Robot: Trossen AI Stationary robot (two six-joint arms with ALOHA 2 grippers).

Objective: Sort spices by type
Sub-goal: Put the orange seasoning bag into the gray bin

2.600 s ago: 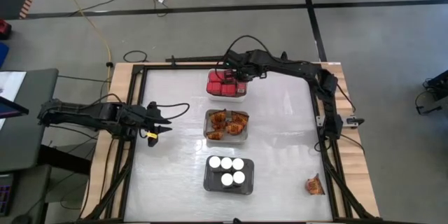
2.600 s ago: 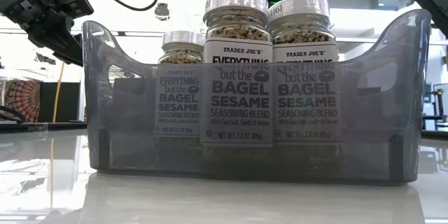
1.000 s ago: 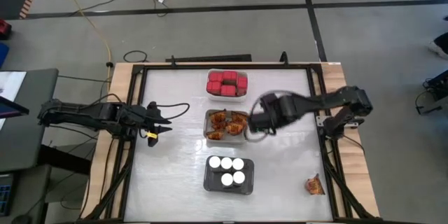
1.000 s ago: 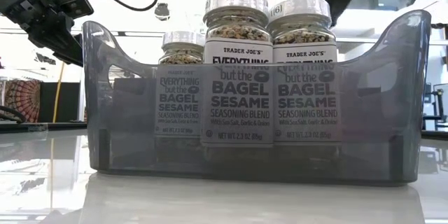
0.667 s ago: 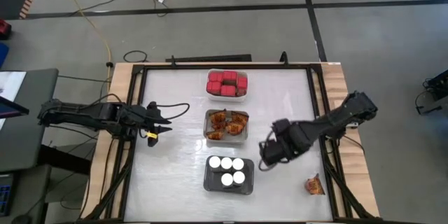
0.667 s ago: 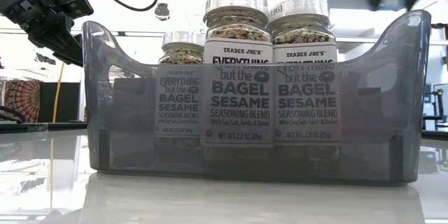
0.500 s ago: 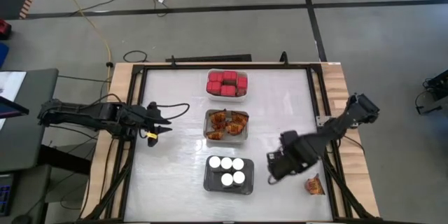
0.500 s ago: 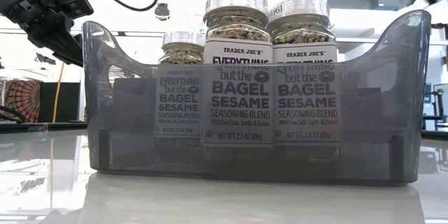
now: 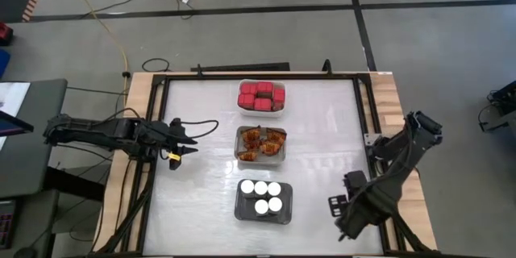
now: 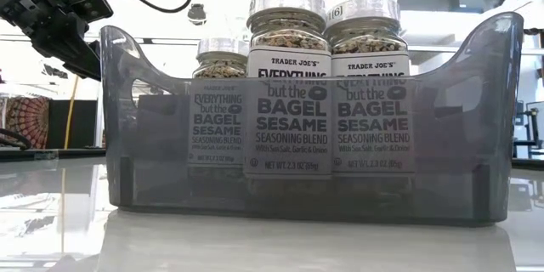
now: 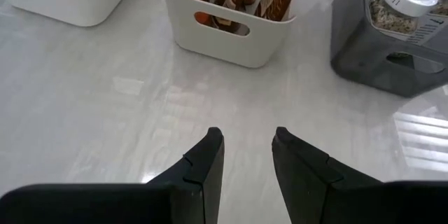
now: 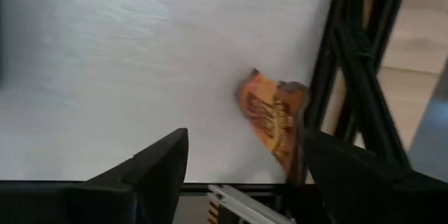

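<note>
- Sorted: red boxes [image 9: 261, 96] in far tray, packets [image 9: 260, 143] in mid tray, jars [image 9: 261, 196] in near tray.
- Left: one stray packet [image 12: 274, 120] at desk [image 9: 201, 210] near-right corner.
- Right gripper [image 12: 241, 161] spread wide, empty, over it.
- Left gripper [image 11: 246, 155] narrow, empty, at left edge.

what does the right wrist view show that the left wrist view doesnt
Only the right wrist view shows a loose orange-brown packet lying on the table by the black frame rail, between the right gripper's open fingers. Only the left wrist view shows the white tray of packets, the dark grey tray of jars and the left gripper. Both show the white tabletop.
</note>
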